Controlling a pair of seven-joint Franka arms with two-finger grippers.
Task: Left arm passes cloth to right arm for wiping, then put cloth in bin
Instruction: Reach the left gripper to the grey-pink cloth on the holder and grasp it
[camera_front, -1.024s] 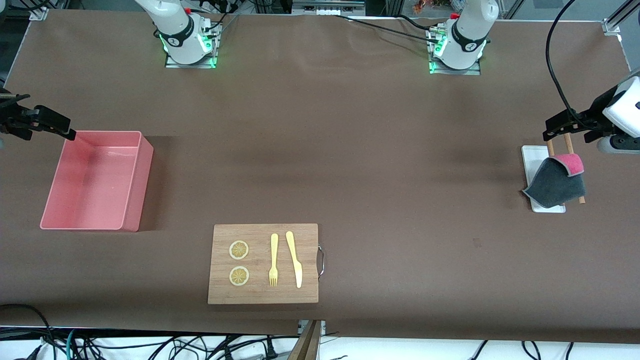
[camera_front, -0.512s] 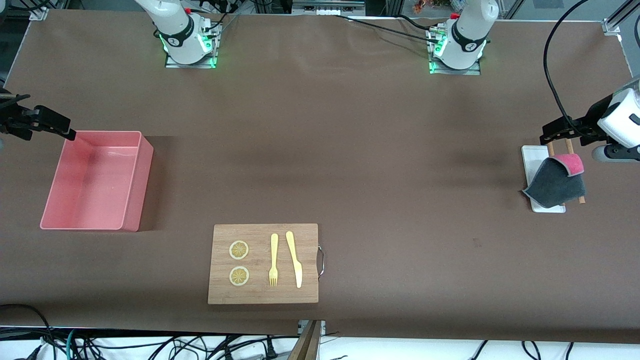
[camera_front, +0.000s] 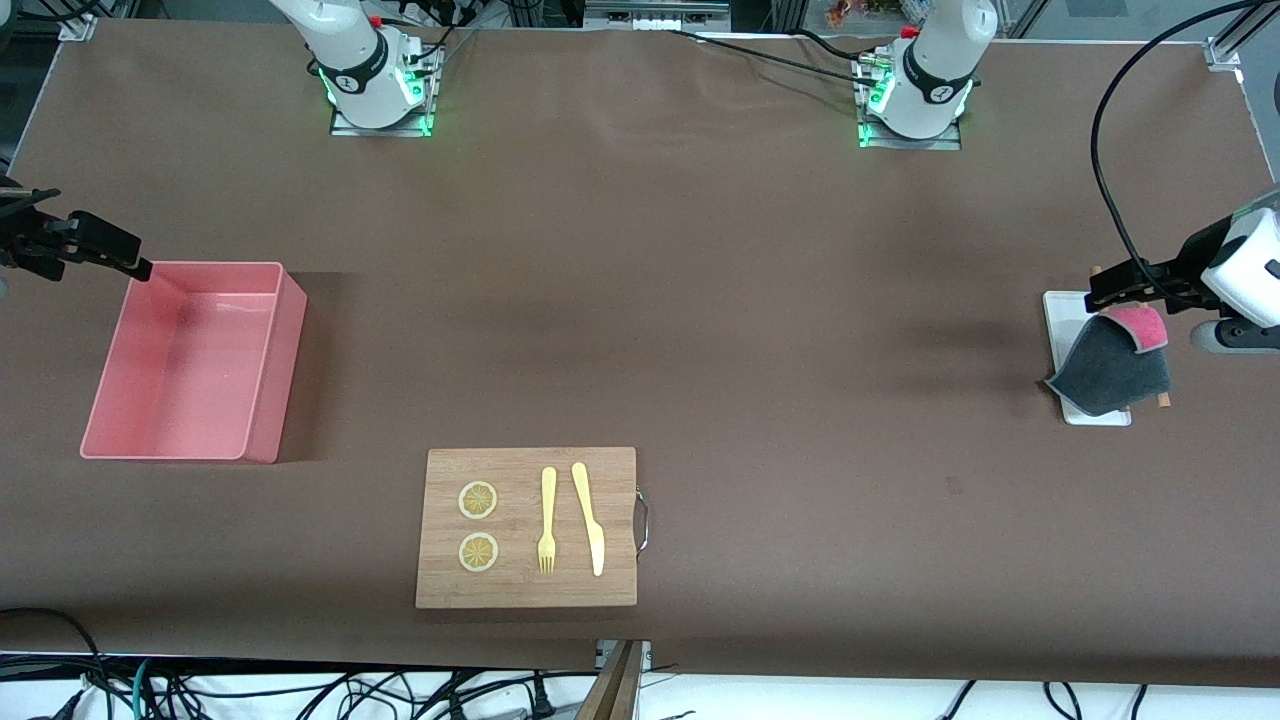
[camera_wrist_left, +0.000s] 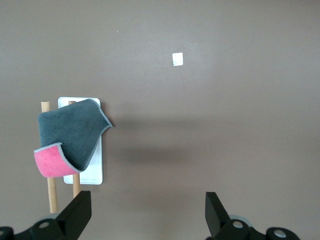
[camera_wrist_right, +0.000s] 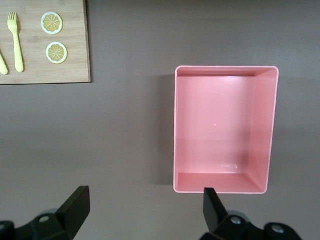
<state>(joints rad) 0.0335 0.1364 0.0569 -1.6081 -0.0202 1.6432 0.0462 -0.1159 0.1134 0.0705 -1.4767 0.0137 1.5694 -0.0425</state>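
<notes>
Left gripper (camera_front: 1112, 283) hangs over the end of the white tray (camera_front: 1060, 318) that lies farther from the front camera, at the left arm's end of the table, its two black fingers (camera_wrist_left: 80, 212) spread wide with nothing between them. Just under it, the cloth (camera_front: 1112, 364) is draped over two wooden dowels (camera_wrist_left: 51, 192) that run lengthwise along the tray, dark grey face up, with one corner folded back to show the magenta-pink side. No object lies between the fingers and the cloth, and the gripper does not touch it. A small white square (camera_wrist_left: 177, 59) sits on the brown table cover (camera_front: 700, 300), well apart from the tray. The left arm (camera_front: 1240, 265) comes in from the table's edge, its white wrist above the tray's side, with a black cable looping up from it. At the right arm's end of the table, the right gripper (camera_front: 105, 250) waits above the table just beside the bin (camera_front: 262, 400), off the corner farthest from the front camera; its fingers (camera_wrist_right: 75, 205) are likewise parted and bare. The bin's salmon-pink floor is bare. Between the two ends, nearer to the front camera, a wooden cutting board (camera_front: 520, 590) with a metal handle carries two lemon slices (camera_front: 478, 500), a yellow fork (camera_front: 547, 520) and a yellow knife (camera_front: 590, 520), well apart from both grippers.
</notes>
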